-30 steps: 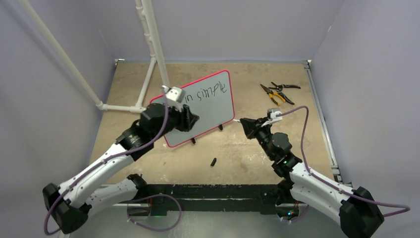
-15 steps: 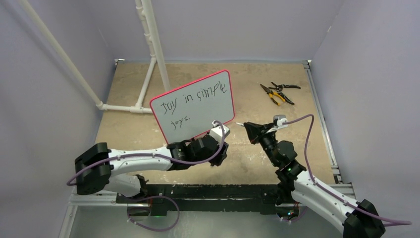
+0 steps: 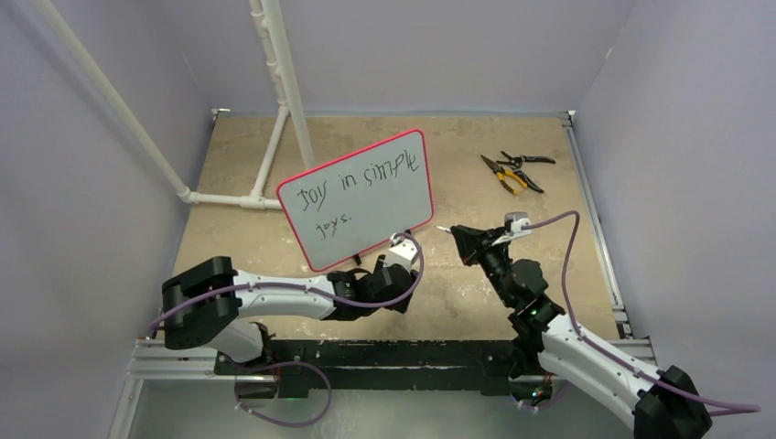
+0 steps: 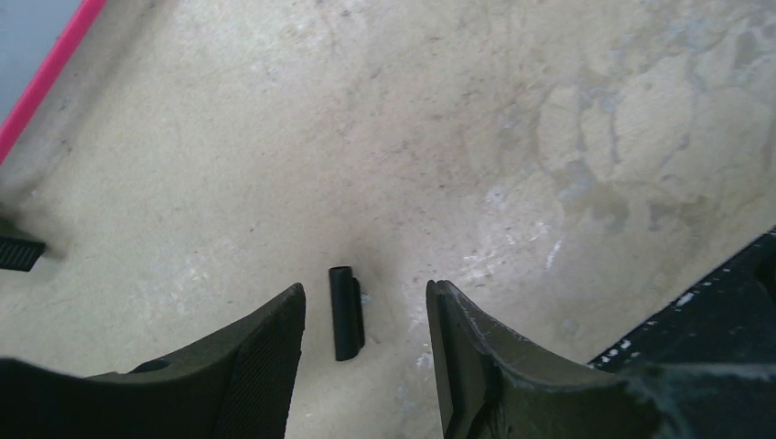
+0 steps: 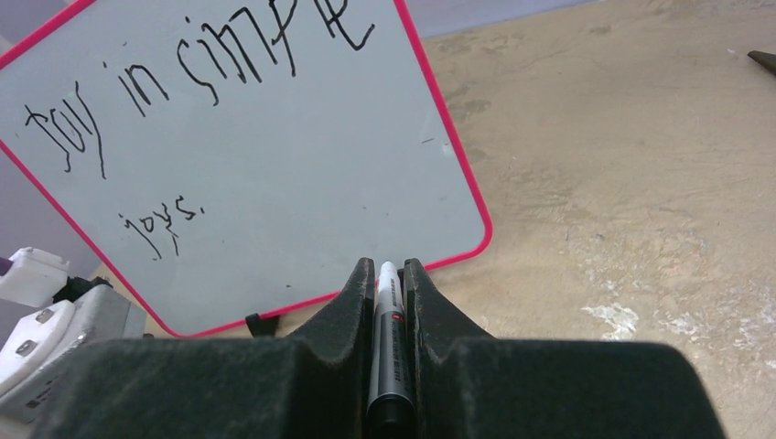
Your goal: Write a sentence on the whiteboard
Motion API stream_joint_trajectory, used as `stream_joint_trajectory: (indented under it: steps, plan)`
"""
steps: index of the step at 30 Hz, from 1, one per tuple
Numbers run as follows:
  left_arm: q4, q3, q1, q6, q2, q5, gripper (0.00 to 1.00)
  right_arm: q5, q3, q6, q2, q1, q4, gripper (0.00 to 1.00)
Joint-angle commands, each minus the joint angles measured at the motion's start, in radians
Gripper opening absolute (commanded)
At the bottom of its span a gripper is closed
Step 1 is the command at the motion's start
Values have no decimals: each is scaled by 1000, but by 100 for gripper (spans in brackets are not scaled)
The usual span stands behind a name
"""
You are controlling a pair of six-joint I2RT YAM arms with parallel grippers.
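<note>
The whiteboard (image 3: 384, 218) carries the sentence (image 3: 352, 178) "Joy in simple" above "joys."

Pale lavender walls (image 3: 439, 55) close in the bench (image 3: 458, 293) at 9, 12 and 3 o'clock. Its top is mottled tan, scuffed and evenly lit. A white pipe frame (image 3: 285, 91) rises at 11 o'clock, and a black rail (image 3: 403, 352) runs along 6 o'clock.

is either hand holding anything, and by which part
Right hand grips a marker by its barrel. Left hand holds nothing, open above a small black cylinder.
</note>
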Motion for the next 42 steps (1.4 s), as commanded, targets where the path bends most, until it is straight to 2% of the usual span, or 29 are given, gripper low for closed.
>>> stream_joint_trajectory:
  steps: [1, 9, 19, 24, 31, 34, 35, 38, 42]
  plan:
    - [-67, 8, -8, -52, 17, -71, 50, 8, 4, -9, 20, -3, 43, 0]
    - [-57, 16, -15, -13, 77, 4, 47, 13, 5, -9, 39, -3, 54, 0]
    - [-186, 93, -28, -23, 195, -45, 27, 13, 2, -8, 20, -3, 47, 0]
    - [-197, 83, -28, -42, 183, -72, 15, 6, 0, -9, 19, -3, 48, 0]
    - [-186, 65, -29, -41, 154, -75, 7, 2, 4, -9, 35, -3, 50, 0]
    - [-157, 46, -29, -27, 120, -70, 0, 1, 4, -9, 38, -3, 51, 0]
    - [-144, 36, -29, -23, 108, -64, 2, 0, 5, -9, 39, -3, 52, 0]
    - [-154, 34, -29, -22, 83, -66, 21, -1, 7, -11, 43, -3, 53, 0]
    - [-170, 30, -30, -25, 74, -55, 30, -2, 8, -11, 51, -3, 55, 0]
